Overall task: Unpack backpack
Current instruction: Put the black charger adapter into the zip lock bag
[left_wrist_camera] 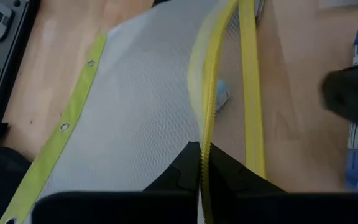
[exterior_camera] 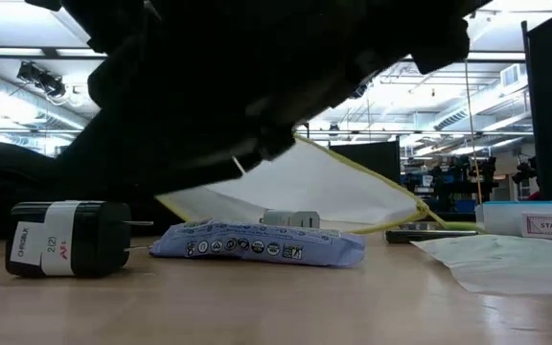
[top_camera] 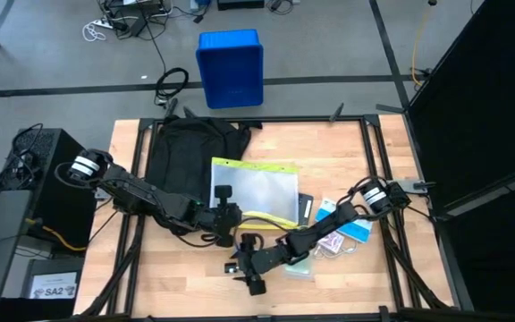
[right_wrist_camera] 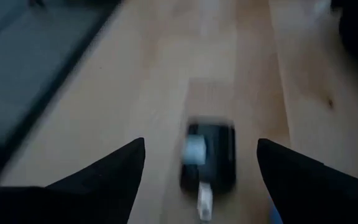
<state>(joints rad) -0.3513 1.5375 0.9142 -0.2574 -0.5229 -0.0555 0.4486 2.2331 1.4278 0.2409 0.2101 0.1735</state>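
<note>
Backpack [top_camera: 190, 148] looks mostly unpacked, we think; left end effector [top_camera: 226, 217] pinches the mesh pouch [top_camera: 253, 190], right end effector [top_camera: 250, 271] spread above the charger [right_wrist_camera: 209, 163].

Mesh pouch [top_camera: 254, 192]: grey, yellow-edged, mid tabletop [top_camera: 329, 152]
Charger [exterior_camera: 63, 251]: black, white-labelled, near front edge
Blue packet [exterior_camera: 257, 243]: beside charger
Blue bin [top_camera: 230, 68]: floor, behind tabletop

The wooden counter [top_camera: 329, 152] carries the black backpack [top_camera: 186, 148] at its far left part. Beside it lies a clear pouch with yellow edges [top_camera: 253, 190]. A black charger [exterior_camera: 65, 240] and a blue packet [exterior_camera: 257, 244] rest near the front edge, and blue-and-white packets [top_camera: 347, 228] lie toward the right.
</note>
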